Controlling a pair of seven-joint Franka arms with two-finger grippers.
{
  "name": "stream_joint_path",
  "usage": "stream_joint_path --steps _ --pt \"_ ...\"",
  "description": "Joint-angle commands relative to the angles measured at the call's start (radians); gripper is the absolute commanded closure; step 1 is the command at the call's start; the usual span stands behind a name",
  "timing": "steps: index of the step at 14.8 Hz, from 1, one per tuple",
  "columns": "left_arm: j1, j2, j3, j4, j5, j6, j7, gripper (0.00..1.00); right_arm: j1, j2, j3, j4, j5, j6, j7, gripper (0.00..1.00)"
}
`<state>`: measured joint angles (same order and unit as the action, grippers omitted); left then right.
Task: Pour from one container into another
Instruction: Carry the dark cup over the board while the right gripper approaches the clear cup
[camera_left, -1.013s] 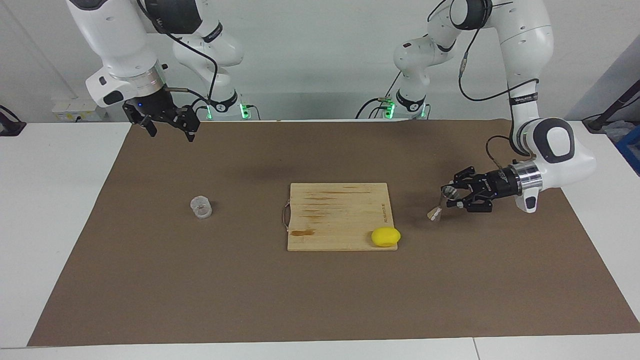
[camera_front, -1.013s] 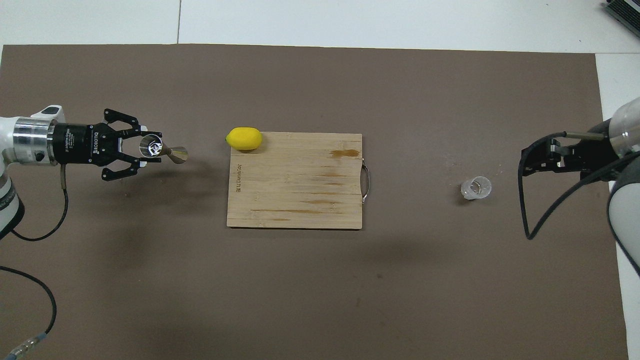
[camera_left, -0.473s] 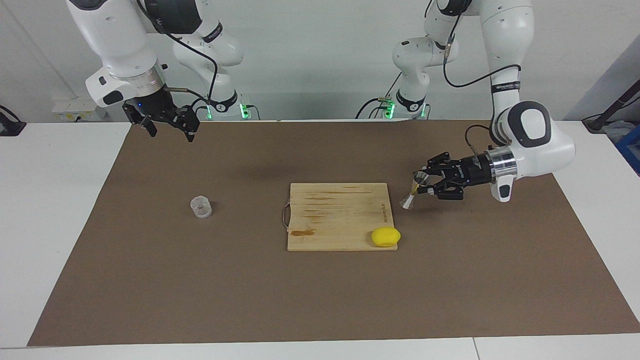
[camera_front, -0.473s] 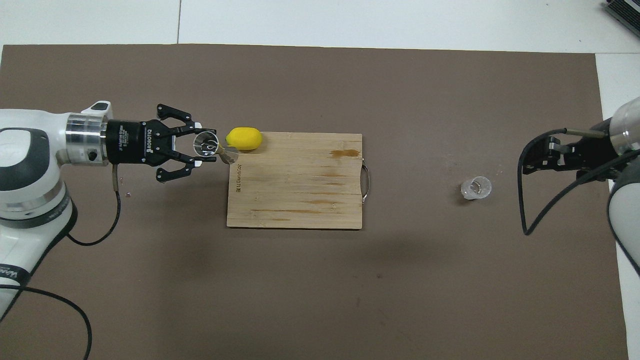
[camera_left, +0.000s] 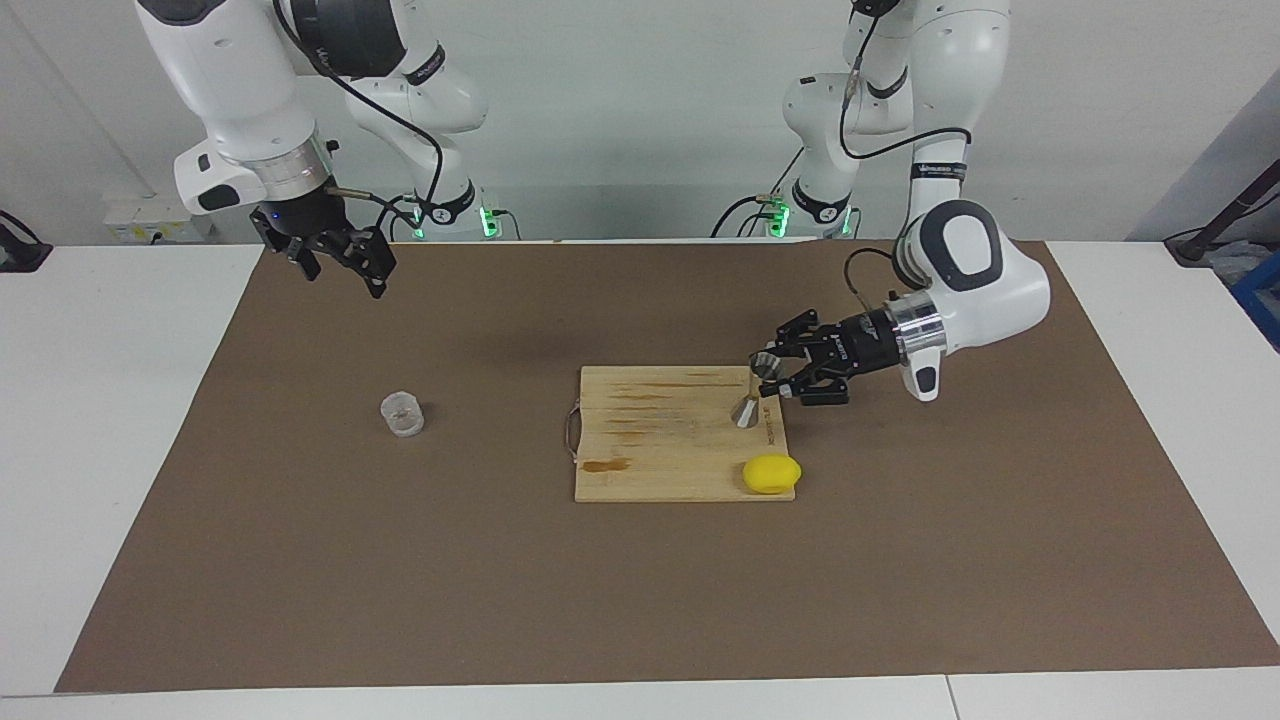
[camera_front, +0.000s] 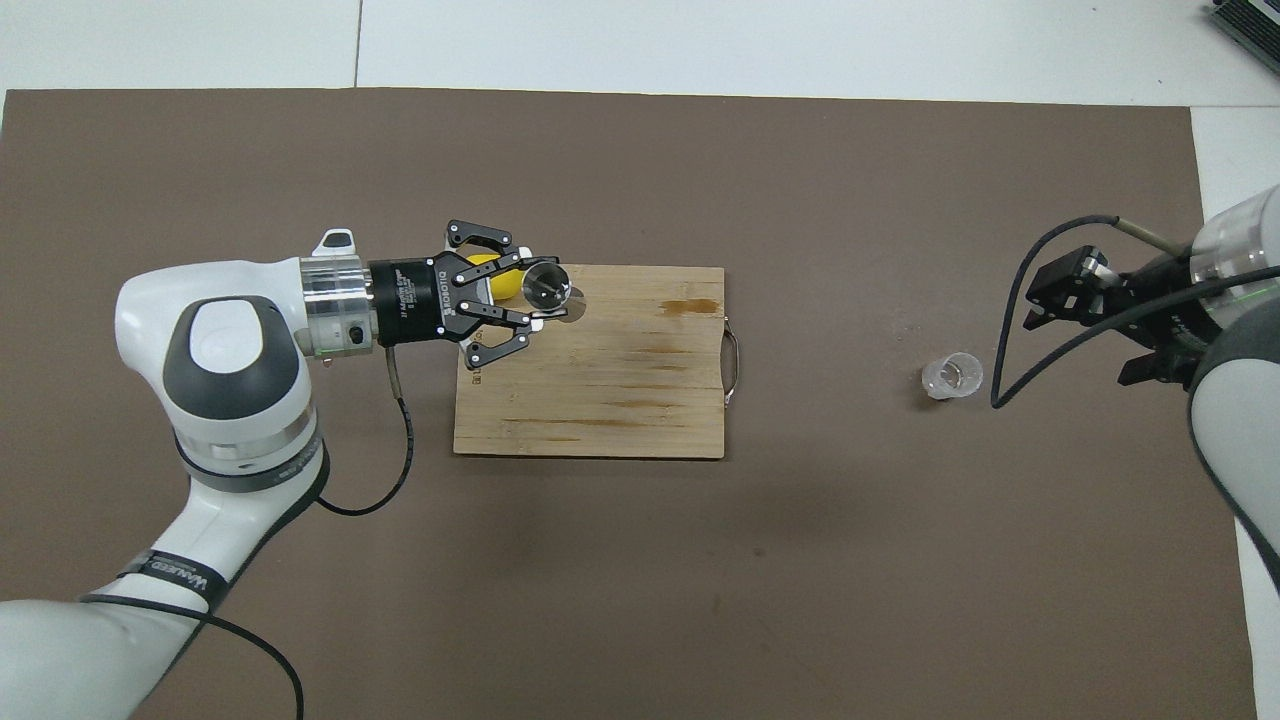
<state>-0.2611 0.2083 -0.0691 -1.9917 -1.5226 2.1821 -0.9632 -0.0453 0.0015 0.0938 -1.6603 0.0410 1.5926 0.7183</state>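
The clear cup (camera_left: 402, 414) (camera_front: 952, 376) stands upright on the brown mat, toward the right arm's end of the table. The steel jigger (camera_left: 752, 390) (camera_front: 547, 286) hangs nearly upright in the air over the cutting board's end toward the left arm. My left gripper (camera_left: 770, 372) (camera_front: 530, 295) reaches in sideways and is shut on the jigger's upper cone. My right gripper (camera_left: 338, 268) (camera_front: 1068, 292) hangs open and empty, high over the mat and well apart from the cup.
A bamboo cutting board (camera_left: 660, 440) (camera_front: 600, 400) lies mid-mat, its handle toward the cup. A yellow lemon (camera_left: 770, 473) (camera_front: 505, 284) rests at the board's corner farthest from the robots, under the left gripper in the overhead view. The brown mat (camera_left: 400, 580) covers most of the table.
The left arm has carried the jigger from over the bare mat to over the cutting board's end. The right gripper has shifted and turned slightly; the cup has not moved.
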Motion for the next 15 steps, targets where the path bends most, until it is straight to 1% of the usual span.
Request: stream_joint_path --steps 1,2,3,4,5,6,8,9,12,14,15 --pt "-0.097 -0.024 0.019 -0.038 -0.121 0.143 -0.008 1.00 -0.057 -0.014 0.004 -0.079 0.062 0.062 0.151 0.06" --pt "-0.128 -0.020 0.019 -0.038 -0.172 0.195 -0.006 1.00 -0.073 -0.005 0.004 -0.091 0.072 0.081 0.218 0.06" --pt "-0.160 -0.017 0.019 -0.036 -0.209 0.243 -0.003 1.00 -0.082 -0.003 0.004 -0.122 0.086 0.125 0.272 0.06" --pt "-0.196 -0.003 0.019 -0.035 -0.252 0.304 -0.002 1.00 -0.102 0.000 0.004 -0.143 0.108 0.156 0.297 0.06" --pt "-0.231 0.016 0.019 -0.026 -0.311 0.374 0.004 1.00 -0.125 0.021 0.004 -0.150 0.132 0.164 0.303 0.06" --pt "-0.253 0.035 0.019 -0.012 -0.359 0.418 0.008 1.00 -0.149 0.047 0.004 -0.150 0.160 0.165 0.306 0.06" --pt "-0.277 0.072 0.017 0.025 -0.387 0.449 0.015 1.00 -0.194 0.107 0.004 -0.154 0.191 0.167 0.319 0.06" --pt "-0.282 0.082 0.017 0.027 -0.402 0.458 0.017 1.00 -0.202 0.127 0.004 -0.168 0.207 0.176 0.322 0.06" --pt "-0.300 0.106 0.017 0.034 -0.425 0.466 0.041 1.00 -0.228 0.152 0.004 -0.242 0.252 0.260 0.351 0.03" --pt "-0.300 0.123 0.017 0.050 -0.430 0.469 0.052 1.00 -0.245 0.153 0.004 -0.311 0.283 0.343 0.346 0.01" --pt "-0.303 0.129 0.015 0.062 -0.430 0.476 0.052 1.00 -0.252 0.155 0.004 -0.328 0.290 0.368 0.342 0.01"
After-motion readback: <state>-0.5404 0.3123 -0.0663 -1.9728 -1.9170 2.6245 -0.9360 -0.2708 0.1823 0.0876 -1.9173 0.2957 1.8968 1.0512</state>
